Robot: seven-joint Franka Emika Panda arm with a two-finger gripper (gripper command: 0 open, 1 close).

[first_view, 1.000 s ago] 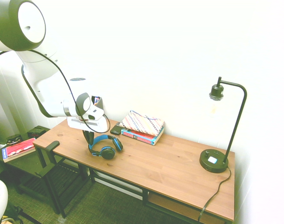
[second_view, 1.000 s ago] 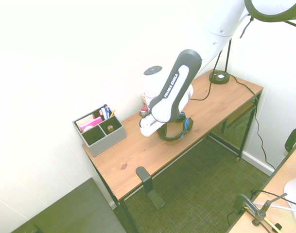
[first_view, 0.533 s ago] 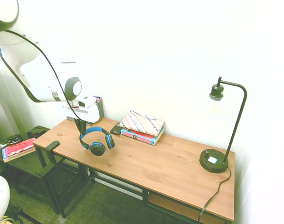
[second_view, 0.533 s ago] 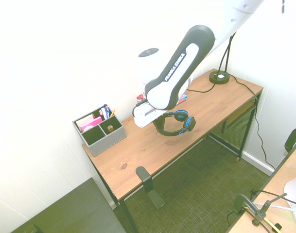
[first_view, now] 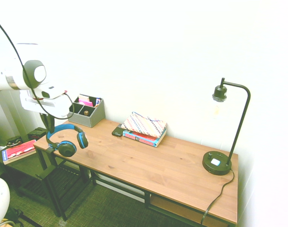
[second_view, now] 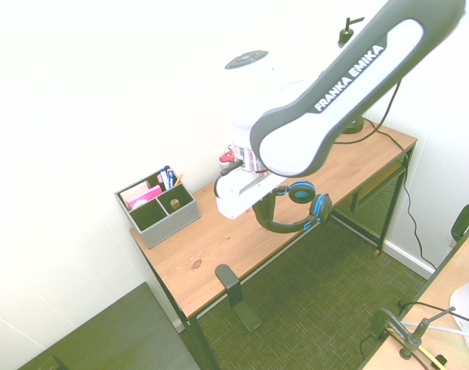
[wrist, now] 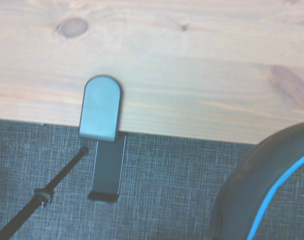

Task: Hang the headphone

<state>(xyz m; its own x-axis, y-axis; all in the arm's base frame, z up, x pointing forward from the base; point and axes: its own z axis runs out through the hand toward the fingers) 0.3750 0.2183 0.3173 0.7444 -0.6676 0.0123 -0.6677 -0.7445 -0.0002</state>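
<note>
One wooden desk (first_view: 172, 161) here, one black hanger (second_view: 230, 284) on its front edge near a corner. One gripper (first_view: 48, 124) has its jaws clenched on one blue-black headphone (first_view: 67, 148), held up by the band.

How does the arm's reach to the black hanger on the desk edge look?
Probably yes: the wrist view shows nothing over the hanger, and the headphones, gripped by the pincer, hang off to its side.

End effector (first_view: 50, 131) shut; pointing downward
</note>
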